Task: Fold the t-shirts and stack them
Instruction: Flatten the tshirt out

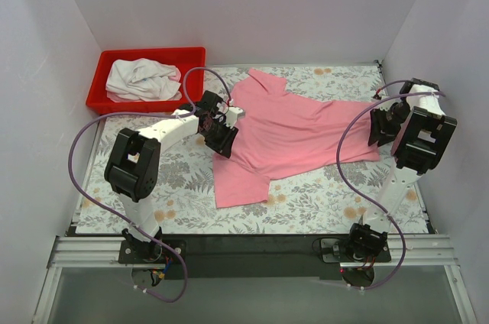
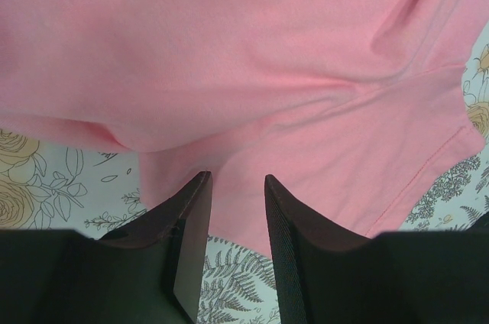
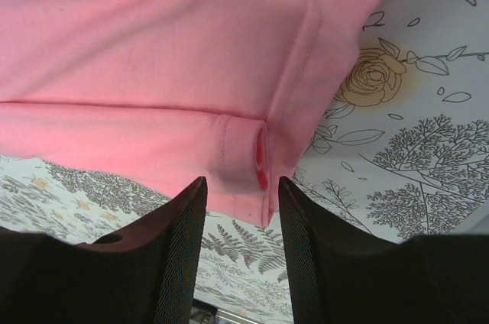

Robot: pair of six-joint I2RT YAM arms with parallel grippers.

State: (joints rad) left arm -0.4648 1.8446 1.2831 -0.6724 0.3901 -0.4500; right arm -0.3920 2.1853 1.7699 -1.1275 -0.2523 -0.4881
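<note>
From my station, the table (image 1: 321,202) with its floral cover fills the top view, taking 12 o'clock as the far wall. The pink t-shirt (image 1: 298,133) lies spread across the middle. One sleeve points toward 12 o'clock, a long flap runs down toward 7 o'clock, and the rest stretches out toward 3 o'clock. It is rumpled rather than flat, with folds across the body.

The left arm (image 1: 134,160) reaches in from 7 o'clock. The right arm (image 1: 416,140) stands up at 3 o'clock. The red bin (image 1: 153,53) sits at 10 o'clock in the far corner. The white t-shirt (image 1: 141,79) is bunched up inside it, well apart from the pink one.

The left gripper (image 1: 223,139) is at the pink shirt's 9 o'clock edge. On its wrist camera I see the left gripper's (image 2: 237,186) fingers (image 2: 191,217) parted. Pink cloth lies under the far half of the gap and fern print shows through the near half. Nothing is pinched between them.

The right gripper (image 1: 380,129) is at the shirt's 3 o'clock edge. Its wrist view shows the right gripper's (image 3: 243,186) fingers (image 3: 183,225) likewise standing apart. A stitched hem (image 3: 229,148) of the pink shirt, curled over on itself, lies just beyond the tips. The jaws straddle the cloth's edge without closing on it.
</note>
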